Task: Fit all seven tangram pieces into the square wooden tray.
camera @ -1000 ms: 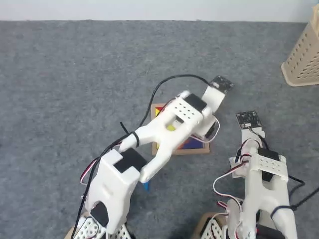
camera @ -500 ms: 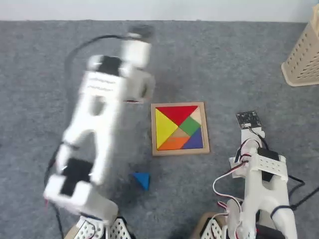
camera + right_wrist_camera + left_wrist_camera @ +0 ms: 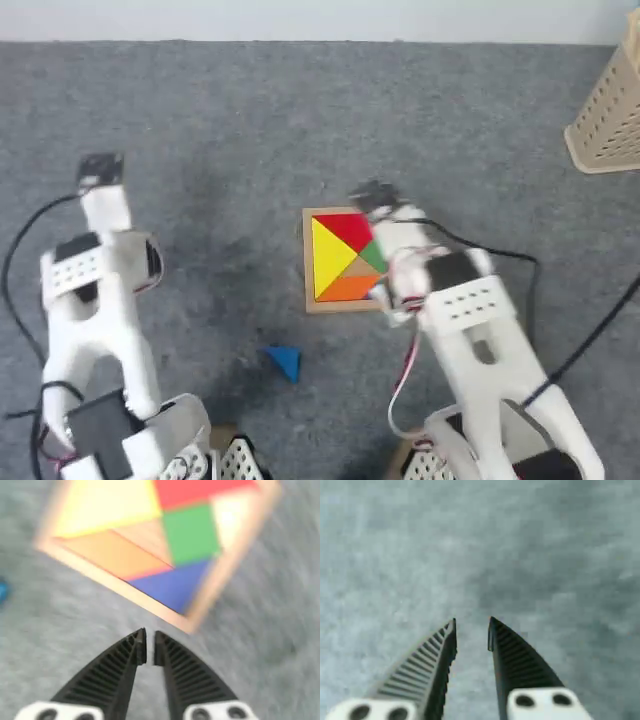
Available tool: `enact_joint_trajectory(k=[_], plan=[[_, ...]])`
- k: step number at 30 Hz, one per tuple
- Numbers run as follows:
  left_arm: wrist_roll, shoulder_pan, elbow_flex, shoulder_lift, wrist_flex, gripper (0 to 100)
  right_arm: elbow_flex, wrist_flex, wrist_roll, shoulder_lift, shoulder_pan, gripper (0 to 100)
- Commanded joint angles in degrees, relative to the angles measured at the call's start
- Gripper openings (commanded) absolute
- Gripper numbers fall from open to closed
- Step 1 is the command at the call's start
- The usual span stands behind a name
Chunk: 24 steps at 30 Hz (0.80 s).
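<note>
Trouble at the tray rim, one piece out

Right gripper (image 3: 149, 639) hangs with its fingers (image 3: 116, 672) almost together, a thin gap between them and nothing held. The wooden tray (image 3: 107, 578) lies just ahead of its tips, a corner nearest. The blue triangle (image 3: 284, 361) lies flat on the grey carpet (image 3: 200, 120), off to this gripper's side and well apart from it. The left gripper (image 3: 471, 627) is narrowly parted and empty, with bare carpet ahead.

Likely hazards: a low advance could catch the rim, slide the tray and jolt the seated pieces loose. Fingers this narrow would push the triangle along the pile rather than straddle it. Both arms going for it could collide. A pale patch (image 3: 230, 517) beside the green square (image 3: 190, 532) may be the open slot; I cannot tell.
</note>
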Motion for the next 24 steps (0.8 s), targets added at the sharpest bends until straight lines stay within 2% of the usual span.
enact_joint_trajectory(k=[1, 5, 14, 22, 24], plan=[[-0.9, -3.7, 6.2, -1.1, -9.1, 10, -6.3, 1.0, -3.2, 1.9, -12.4, 12.4], [-2.1, -7.2, 7.3, 1.0, -12.0, 10, -11.8, 1.0, -3.3, 11.2, -21.3, 14.1], [-2.1, -7.6, 7.3, 1.5, -12.1, 10, -21.5, -0.4, -1.9, 30.0, -30.3, 14.1], [-2.1, -7.6, 7.3, 1.6, -13.1, 10, -21.7, -0.5, -13.5, 31.5, -32.6, 14.1], [-2.1, -7.6, 7.3, 1.6, -13.2, 10, -21.7, 0.0, -15.6, 31.4, -35.0, 14.1]])
